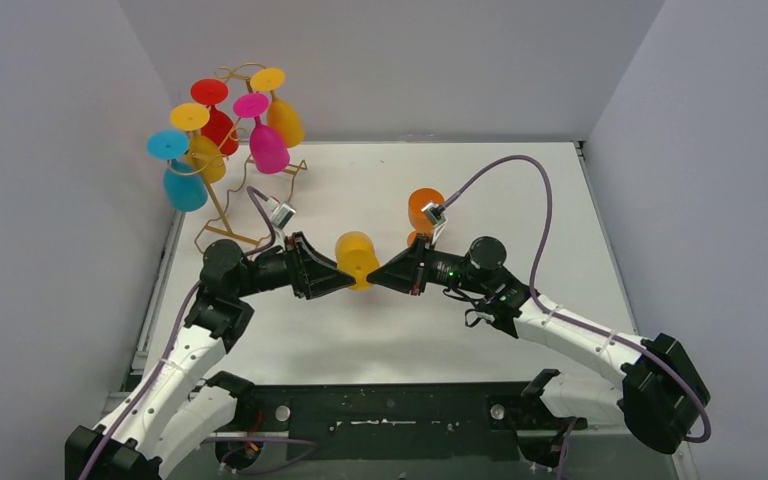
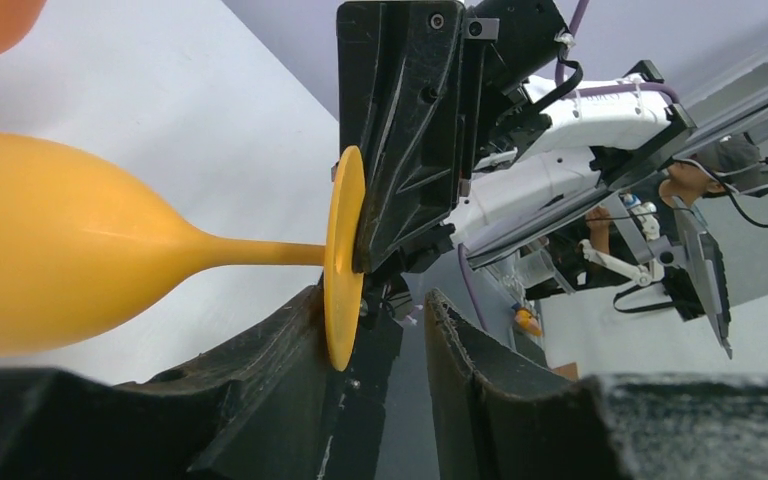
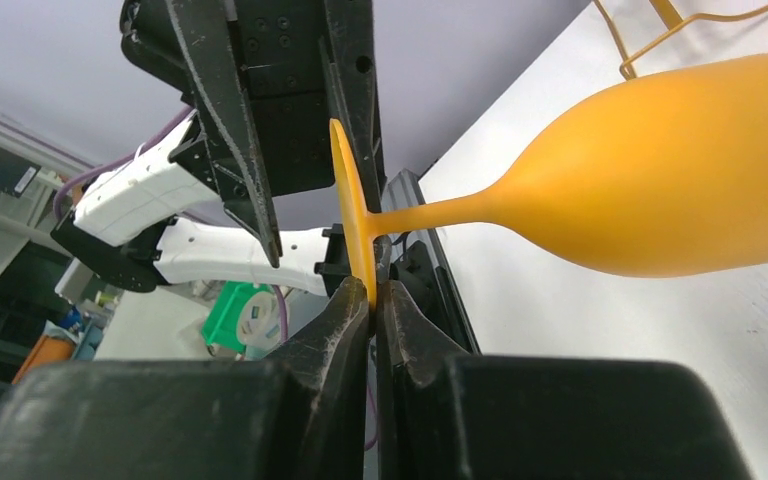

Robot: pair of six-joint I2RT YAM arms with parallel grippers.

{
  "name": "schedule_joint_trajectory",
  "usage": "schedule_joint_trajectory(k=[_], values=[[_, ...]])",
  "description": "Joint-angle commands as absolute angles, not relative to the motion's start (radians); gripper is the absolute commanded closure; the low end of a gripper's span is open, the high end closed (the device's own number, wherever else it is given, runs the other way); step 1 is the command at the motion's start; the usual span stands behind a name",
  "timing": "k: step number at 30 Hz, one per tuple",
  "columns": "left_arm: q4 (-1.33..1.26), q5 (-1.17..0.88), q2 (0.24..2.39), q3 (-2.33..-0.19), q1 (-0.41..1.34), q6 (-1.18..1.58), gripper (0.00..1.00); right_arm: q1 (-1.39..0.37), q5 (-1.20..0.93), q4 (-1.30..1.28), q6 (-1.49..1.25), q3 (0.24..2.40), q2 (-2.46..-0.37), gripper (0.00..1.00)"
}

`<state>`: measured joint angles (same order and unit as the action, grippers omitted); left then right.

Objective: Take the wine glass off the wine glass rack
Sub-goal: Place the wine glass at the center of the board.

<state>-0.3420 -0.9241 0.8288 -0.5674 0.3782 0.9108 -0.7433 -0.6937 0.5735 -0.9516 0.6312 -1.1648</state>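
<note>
A white table is seen filling the middle of the top view. The wine glass rack is set at the upper left of that frame, and blue, yellow, red, magenta and amber glasses are hung on it with their feet upward. The wine glass, yellow-orange, is found off the rack at the centre of the frame, where the two grippers meet at its foot. An orange glass is stood on the table just up and to the right of it. The left gripper is placed at the glass's lower left. In its wrist view its jaws are shown spread, and the foot is seen beside one finger. The right gripper is pressed together on the rim of that thin foot, so that it is pinched.
</note>
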Motion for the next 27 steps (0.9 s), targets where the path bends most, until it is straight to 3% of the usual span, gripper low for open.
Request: schedule_joint_trajectory(k=[1, 3, 9, 13, 20, 27], values=[[-0.455, -0.953, 0.827, -0.562, 0.423, 0.952, 0.65, -0.765, -0.678, 0.613, -0.864, 0.683, -1.136, 1.0], [-0.443, -0.939, 0.835, -0.555, 0.446, 0.944, 0.67, -0.772, -0.672, 0.616, -0.864, 0.683, -1.139, 1.0], [-0.398, -0.889, 0.835, -0.561, 0.491, 0.902, 0.88, -0.796, -0.658, 0.612, -0.854, 0.688, -1.148, 1.0], [-0.394, -0.885, 0.833, -0.559, 0.501, 0.898, 0.88, -0.801, -0.627, 0.606, -0.845, 0.673, -1.131, 1.0], [-0.329, -0.85, 0.81, -0.574, 0.502, 0.852, 0.76, -0.801, -0.581, 0.587, -0.835, 0.655, -1.101, 1.0], [-0.286, -0.804, 0.792, -0.583, 0.502, 0.812, 0.78, -0.801, -0.561, 0.581, -0.831, 0.646, -1.089, 1.0]])
